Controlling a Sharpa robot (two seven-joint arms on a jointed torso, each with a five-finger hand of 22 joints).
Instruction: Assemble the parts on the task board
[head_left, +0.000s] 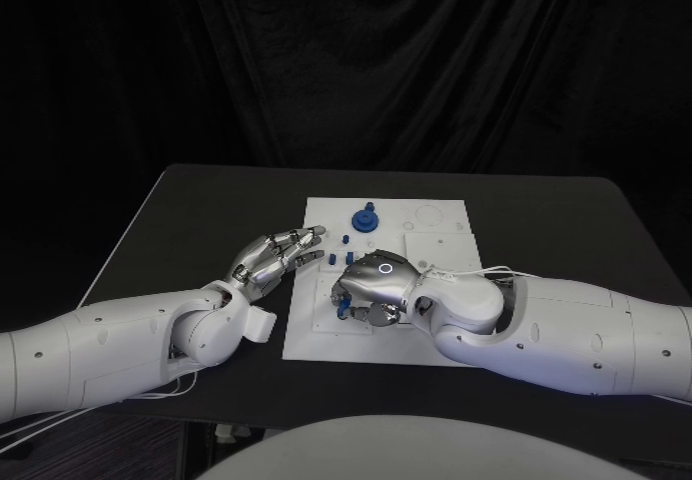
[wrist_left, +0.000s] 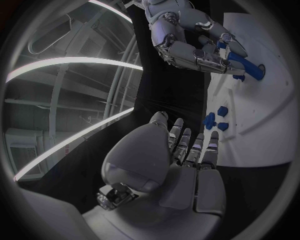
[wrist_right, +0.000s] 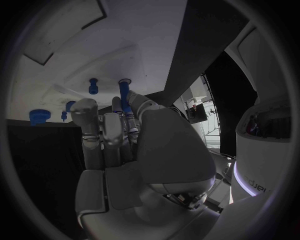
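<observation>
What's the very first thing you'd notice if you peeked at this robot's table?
Two shiny silver hands meet over the white task board in the middle of the black table. The right hand curls its fingers around a long blue peg on the board, while the left hand hovers near the board's left edge with fingers stretched out, holding nothing. Farther back on the board stands a round blue part.
</observation>
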